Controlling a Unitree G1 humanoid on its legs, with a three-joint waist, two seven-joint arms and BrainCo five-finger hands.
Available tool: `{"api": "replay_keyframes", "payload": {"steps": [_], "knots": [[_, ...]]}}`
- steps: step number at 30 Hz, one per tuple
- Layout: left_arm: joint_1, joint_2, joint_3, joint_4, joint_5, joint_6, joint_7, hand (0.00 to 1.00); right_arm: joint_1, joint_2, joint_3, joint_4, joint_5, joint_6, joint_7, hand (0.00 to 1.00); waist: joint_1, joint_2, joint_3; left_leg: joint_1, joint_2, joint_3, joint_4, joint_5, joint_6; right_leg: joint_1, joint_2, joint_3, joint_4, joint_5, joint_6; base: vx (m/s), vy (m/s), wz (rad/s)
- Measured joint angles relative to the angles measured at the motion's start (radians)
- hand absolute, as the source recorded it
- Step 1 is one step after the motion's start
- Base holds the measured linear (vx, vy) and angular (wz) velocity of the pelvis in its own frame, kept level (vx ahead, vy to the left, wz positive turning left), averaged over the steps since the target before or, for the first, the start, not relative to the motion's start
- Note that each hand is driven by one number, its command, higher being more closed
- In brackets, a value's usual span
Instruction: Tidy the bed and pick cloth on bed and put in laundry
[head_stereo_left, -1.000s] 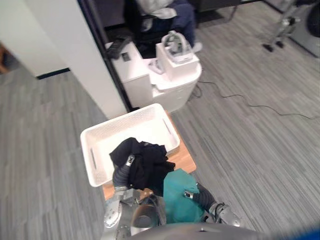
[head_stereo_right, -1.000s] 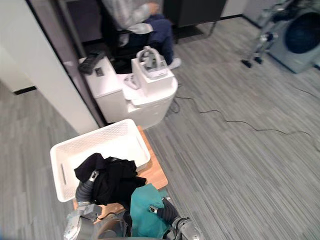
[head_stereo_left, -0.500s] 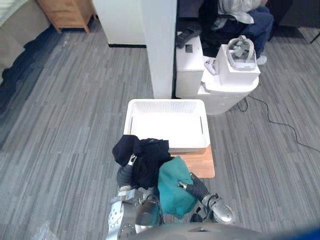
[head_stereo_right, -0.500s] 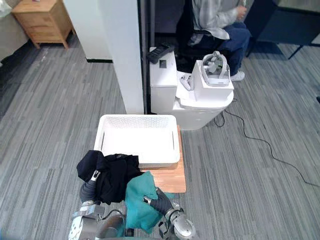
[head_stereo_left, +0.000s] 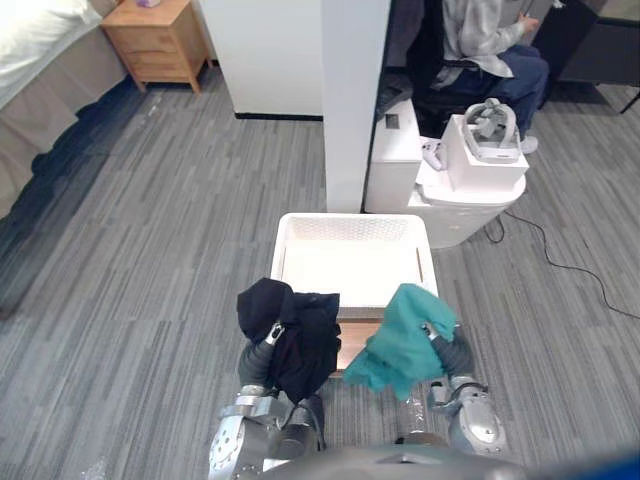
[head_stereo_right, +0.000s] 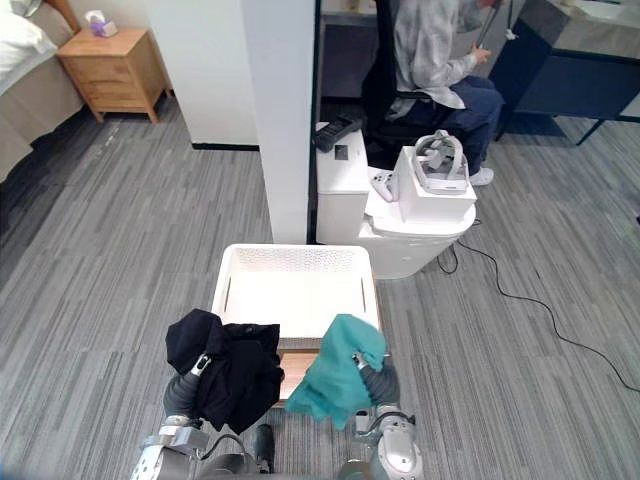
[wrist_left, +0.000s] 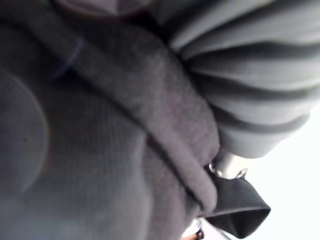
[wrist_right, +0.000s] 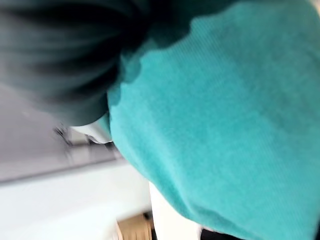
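The left arm reaches forward, low at the left; its left hand (head_stereo_left: 256, 362) is closed on a black cloth (head_stereo_left: 290, 335). That cloth is dark, thick and crumpled, draped in a bunch whose length runs from the basket's near left corner back toward the robot. Between the arms, a white laundry basket (head_stereo_left: 283, 255) sits on a low wooden table (head_stereo_left: 352, 342). The right hand (head_stereo_left: 456, 352) is likewise closed on a teal cloth (head_stereo_left: 400, 340) at the basket's near right corner, drooping to a point toward the black cloth.
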Motion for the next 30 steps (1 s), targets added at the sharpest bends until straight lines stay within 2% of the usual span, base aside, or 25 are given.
{"api": "replay_keyframes", "payload": {"steps": [3, 6, 11, 13, 15, 19, 22, 27, 30], "knots": [[0.003, 0.007, 0.003, -0.001, 0.008, 0.005, -0.014, 1.0, 0.0, -0.007, -0.09, -0.101, -0.038, 0.004, -0.032, 1.0, 0.002, -0.001, 0.003, 0.013, 0.022, 0.002, -0.015, -0.003, 0.002, 0.016, 0.023, 0.002, -0.016, 0.036, 0.004, -0.06, -0.01, -0.06], [0.009, 0.003, 0.034, -0.003, 0.007, 0.037, -0.021, 1.0, -0.016, -0.055, -0.17, -0.257, -0.063, 0.015, -0.027, 1.0, 0.007, -0.005, 0.005, 0.024, 0.027, 0.021, -0.016, -0.003, 0.002, 0.042, 0.029, 0.003, -0.064, 0.064, 0.008, -0.04, 0.028, -0.14], [0.018, -0.001, 0.1, -0.024, 0.007, 0.098, -0.02, 1.0, -0.123, -0.134, -0.251, -0.399, -0.055, 0.061, 0.079, 1.0, 0.011, -0.013, -0.001, 0.025, 0.021, 0.047, -0.016, -0.003, 0.001, 0.068, 0.028, 0.002, -0.131, 0.068, 0.011, -0.04, 0.005, -0.11], [0.014, -0.004, 0.109, -0.036, 0.009, 0.126, -0.019, 1.0, -0.18, -0.156, -0.256, -0.415, -0.055, 0.097, 0.146, 1.0, 0.02, -0.016, -0.001, 0.023, 0.01, 0.052, -0.017, 0.002, -0.002, 0.082, 0.023, -0.011, -0.164, 0.05, 0.017, -0.05, -0.035, -0.06], [0.007, -0.012, 0.109, -0.044, 0.01, 0.145, -0.018, 1.0, -0.216, -0.156, -0.256, -0.416, -0.055, 0.125, 0.175, 1.0, 0.026, -0.015, 0.001, 0.019, 0.002, 0.051, -0.018, 0.015, -0.001, 0.086, 0.011, -0.027, -0.177, 0.03, 0.027, -0.03, -0.032, 0.03], [-0.001, -0.041, 0.087, -0.045, 0.029, 0.167, 0.001, 1.0, -0.332, -0.157, -0.227, -0.389, -0.056, 0.243, 0.207, 1.0, 0.03, -0.013, -0.001, 0.019, 0.003, 0.017, -0.018, 0.04, -0.008, 0.103, 0.014, -0.077, -0.17, 0.037, 0.029, 0.0, -0.019, 0.32], [-0.019, -0.038, 0.072, -0.04, 0.032, 0.187, 0.022, 1.0, -0.424, -0.156, -0.168, -0.338, -0.056, 0.295, 0.21, 1.0, 0.039, -0.014, 0.0, 0.019, 0.007, -0.011, -0.018, 0.047, 0.0, 0.101, 0.018, -0.084, -0.142, 0.053, 0.026, -0.01, 0.023, 0.26], [-0.079, -0.028, 0.072, 0.013, 0.051, 0.203, 0.043, 1.0, -0.589, -0.142, -0.085, -0.214, -0.059, 0.35, 0.191, 1.0, 0.065, -0.01, 0.003, 0.005, 0.019, -0.035, -0.018, 0.045, 0.012, 0.079, 0.029, -0.081, -0.113, 0.088, 0.016, -0.06, 0.061, 0.11], [-0.131, -0.014, 0.075, 0.024, 0.049, 0.208, 0.069, 1.0, -0.695, -0.116, -0.064, -0.132, -0.063, 0.358, 0.157, 1.0, 0.09, -0.002, 0.041, -0.015, 0.025, -0.038, -0.017, 0.046, 0.011, 0.07, 0.042, -0.079, -0.114, 0.1, 0.008, -0.12, 0.049, 0.16]]}}
